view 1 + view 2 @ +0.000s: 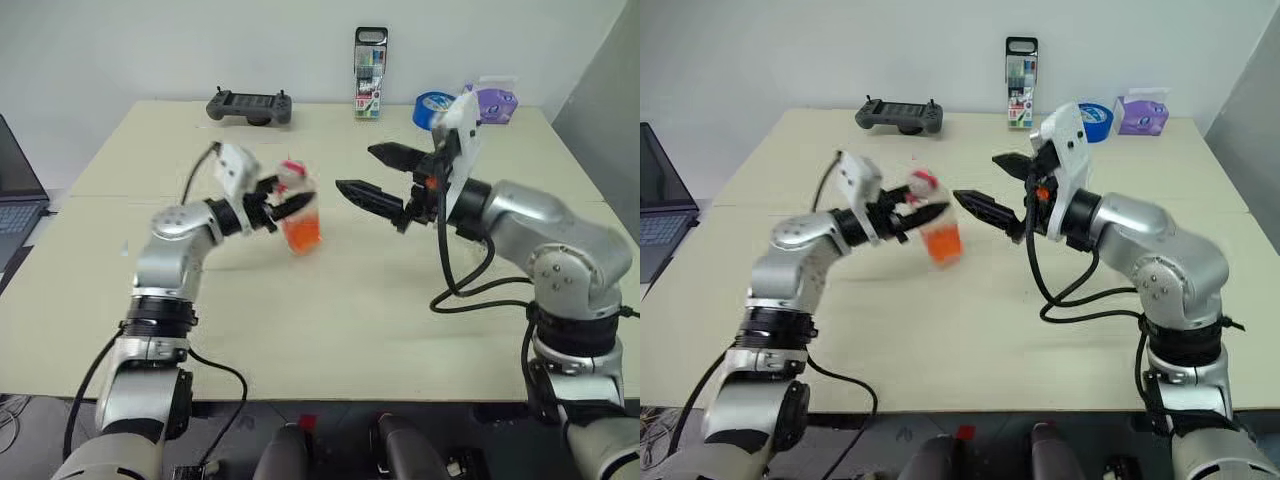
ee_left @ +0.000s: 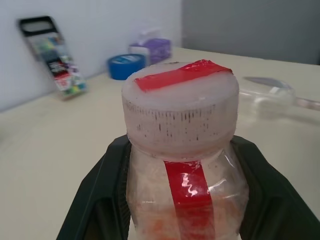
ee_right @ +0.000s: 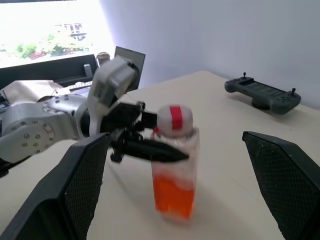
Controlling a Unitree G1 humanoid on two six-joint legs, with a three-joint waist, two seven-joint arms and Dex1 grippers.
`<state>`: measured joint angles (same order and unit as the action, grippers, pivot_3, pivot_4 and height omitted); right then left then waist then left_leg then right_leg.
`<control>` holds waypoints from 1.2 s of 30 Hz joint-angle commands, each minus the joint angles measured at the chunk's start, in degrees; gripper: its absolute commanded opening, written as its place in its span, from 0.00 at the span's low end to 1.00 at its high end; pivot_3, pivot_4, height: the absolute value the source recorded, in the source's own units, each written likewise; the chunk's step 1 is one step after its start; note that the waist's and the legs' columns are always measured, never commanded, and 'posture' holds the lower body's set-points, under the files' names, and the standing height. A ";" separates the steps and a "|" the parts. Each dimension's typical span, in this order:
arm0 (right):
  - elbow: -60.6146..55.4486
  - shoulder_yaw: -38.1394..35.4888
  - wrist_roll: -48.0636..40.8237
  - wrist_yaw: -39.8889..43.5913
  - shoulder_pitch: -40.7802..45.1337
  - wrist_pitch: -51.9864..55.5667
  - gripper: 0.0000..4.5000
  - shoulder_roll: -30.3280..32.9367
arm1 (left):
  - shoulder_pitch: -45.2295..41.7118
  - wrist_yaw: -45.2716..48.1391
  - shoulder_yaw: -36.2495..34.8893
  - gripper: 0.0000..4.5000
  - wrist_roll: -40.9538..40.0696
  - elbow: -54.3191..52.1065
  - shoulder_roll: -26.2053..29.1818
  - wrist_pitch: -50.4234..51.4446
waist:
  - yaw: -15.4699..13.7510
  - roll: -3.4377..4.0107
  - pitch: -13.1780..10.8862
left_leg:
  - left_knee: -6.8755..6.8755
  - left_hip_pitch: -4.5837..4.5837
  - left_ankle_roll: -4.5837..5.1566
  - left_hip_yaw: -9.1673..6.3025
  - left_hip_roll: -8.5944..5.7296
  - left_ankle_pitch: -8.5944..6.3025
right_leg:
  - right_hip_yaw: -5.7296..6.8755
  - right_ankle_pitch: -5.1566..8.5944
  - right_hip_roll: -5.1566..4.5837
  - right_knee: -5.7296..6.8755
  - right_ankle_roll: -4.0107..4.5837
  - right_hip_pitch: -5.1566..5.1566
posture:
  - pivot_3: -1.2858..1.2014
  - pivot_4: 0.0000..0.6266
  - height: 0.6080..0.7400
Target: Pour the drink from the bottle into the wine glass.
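L arm reaches fwd over table, elbow bent, wrist turned inward; left gripper (image 1: 283,207) level, pointing right, fingers (image 3: 155,150) clamped on bottle (image 1: 299,222) just below cap. R arm raised, forearm angled inward; right gripper (image 1: 378,176) level, pointing left, fingers spread wide, holding nothing, tips near bottle.

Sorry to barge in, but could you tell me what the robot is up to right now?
The robot's left end effector is clamped on a small capped bottle of orange-red drink, holding it roughly upright over the table. Its right end effector hangs open beside the bottle, pointing at it without touching. The cap is on, and nothing has been poured yet.
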<state>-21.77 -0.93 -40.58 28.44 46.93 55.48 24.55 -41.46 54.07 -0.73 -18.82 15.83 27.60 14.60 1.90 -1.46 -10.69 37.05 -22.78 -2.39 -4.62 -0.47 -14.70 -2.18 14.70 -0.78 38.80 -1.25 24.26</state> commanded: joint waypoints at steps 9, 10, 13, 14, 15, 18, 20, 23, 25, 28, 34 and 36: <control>-1.52 5.69 4.25 1.09 -0.69 -1.08 1.00 1.58 | 1.65 3.63 2.27 0.48 -3.89 -12.69 -2.55 1.97 | 0.01 0.01 0.00 | 0.07 0.04 0.03 0.11 0.02 0.02 | 0.04 0.01 0.16 0.16 0.03 0.00 | 0.52 0.24 1.00; -1.76 5.90 4.63 0.77 -1.01 -1.07 1.00 1.37 | 2.09 3.81 2.28 0.48 -4.27 -13.39 -2.64 2.45 | 0.02 0.01 0.00 | 0.07 0.03 0.03 0.11 0.02 0.02 | 0.03 0.01 0.16 0.15 0.03 0.00 | 0.52 0.24 1.00; -2.26 6.23 5.57 -0.75 -2.07 -0.51 1.00 0.89 | 3.38 4.61 3.00 0.48 -4.64 -15.06 -2.76 2.90 | -0.03 0.01 -0.01 | 0.07 0.03 0.03 0.09 0.02 0.02 | 0.02 0.01 0.15 0.16 0.03 0.01 | 0.52 0.24 1.00; -2.43 6.41 5.90 -1.15 -2.41 -0.39 1.00 0.75 | 3.60 4.62 3.13 0.48 -4.71 -15.36 -2.92 2.96 | -0.08 0.01 0.00 | 0.08 0.02 0.03 0.08 0.02 0.02 | 0.03 0.01 0.15 0.16 0.03 0.01 | 0.52 0.24 1.00; -2.61 6.36 6.04 -1.59 -2.67 -0.25 1.00 0.38 | 3.68 4.54 3.21 0.48 -4.78 -15.56 -3.07 3.05 | -0.08 0.01 0.00 | 0.09 0.02 0.03 0.06 0.02 0.02 | 0.03 0.01 0.15 0.16 0.03 0.01 | 0.52 0.24 1.00; -2.91 5.50 5.88 -3.11 -2.83 -0.07 1.00 -1.17 | 3.76 4.59 3.46 0.48 -4.88 -15.84 -3.35 3.13 | -0.07 0.01 0.00 | 0.10 0.02 0.03 0.04 0.03 0.02 | 0.02 0.01 0.15 0.17 0.03 -0.01 | 0.52 0.24 1.00; -2.84 5.04 5.62 -3.86 -2.42 0.11 1.00 -2.12 | 3.67 4.70 3.59 0.48 -4.89 -15.76 -3.49 3.05 | -0.05 0.01 0.00 | 0.10 0.04 0.03 0.05 0.03 0.02 | 0.03 0.01 0.16 0.18 0.03 -0.01 | 0.52 0.24 1.00; -2.62 5.03 5.85 -4.77 -2.10 0.36 1.00 -2.78 | 3.22 5.10 4.04 0.48 -4.60 -15.04 -3.82 2.40 | -0.05 0.01 0.00 | 0.11 0.04 0.03 0.05 0.03 0.02 | 0.04 0.01 0.18 0.18 0.04 -0.01 | 0.52 0.24 1.00; -2.26 4.31 5.40 -5.98 -2.09 0.63 1.00 -4.11 | 2.98 5.41 4.33 0.48 -4.56 -14.72 -4.10 2.19 | -0.05 0.01 0.00 | 0.11 0.03 0.03 0.06 0.03 0.02 | 0.04 0.01 0.18 0.17 0.04 -0.02 | 0.52 0.24 1.00; -2.44 4.04 5.28 -6.93 -2.24 0.97 0.86 -4.87 | 2.98 5.57 4.35 0.48 -4.52 -14.67 -4.37 2.11 | -0.05 0.01 0.00 | 0.10 0.03 0.03 0.06 0.03 0.02 | 0.03 0.01 0.18 0.17 0.04 -0.01 | 0.52 0.24 1.00; -3.22 5.11 6.63 -7.77 -2.86 2.20 0.42 -4.10 | 3.29 5.86 4.48 0.48 -4.54 -14.63 -4.59 1.75 | -0.05 0.01 0.00 | 0.11 0.04 0.03 0.04 0.04 0.02 | 0.03 0.00 0.18 0.18 0.04 -0.01 | 0.52 0.24 1.00; -3.42 5.38 7.01 -6.93 -3.06 1.82 0.41 -3.08 | 3.31 6.04 4.51 0.48 -4.55 -14.61 -4.60 1.65 | -0.05 0.01 0.00 | 0.11 0.04 0.03 0.05 0.03 0.02 | 0.04 0.00 0.19 0.18 0.04 -0.02 | 0.52 0.24 1.00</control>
<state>-23.99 5.69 -35.06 21.96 43.53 57.76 19.81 -36.97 59.39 4.42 -22.45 2.89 23.01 18.15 1.85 -1.45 -10.69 37.16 -22.74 -2.36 -4.56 -0.45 -14.67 -2.14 14.71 -0.58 38.98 -1.21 24.23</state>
